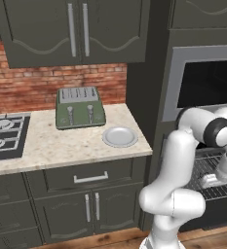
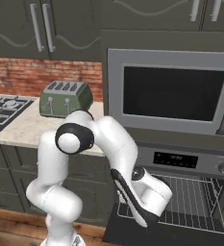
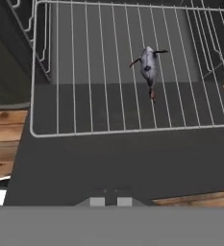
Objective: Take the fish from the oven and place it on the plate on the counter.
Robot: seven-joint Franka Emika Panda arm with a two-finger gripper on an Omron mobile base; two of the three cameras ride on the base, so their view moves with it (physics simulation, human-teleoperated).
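Down in the open oven (image 2: 190, 192) the fish (image 3: 149, 67), a small grey one with thin dark and reddish fins, lies on the wire rack (image 3: 84, 72), toward its back and well apart from the rack's front bar; the hand view looks at it from above the lowered door (image 3: 108, 163). The jaws look open, since the gripper's tips show apart at the bottom of the hand view, and nothing is seen held between them. Over on the counter (image 1: 61, 146) the plate (image 1: 120, 136) sits bare near the front right corner, just beside the green toaster (image 1: 80, 107), with the hob (image 1: 5, 135) at the left.
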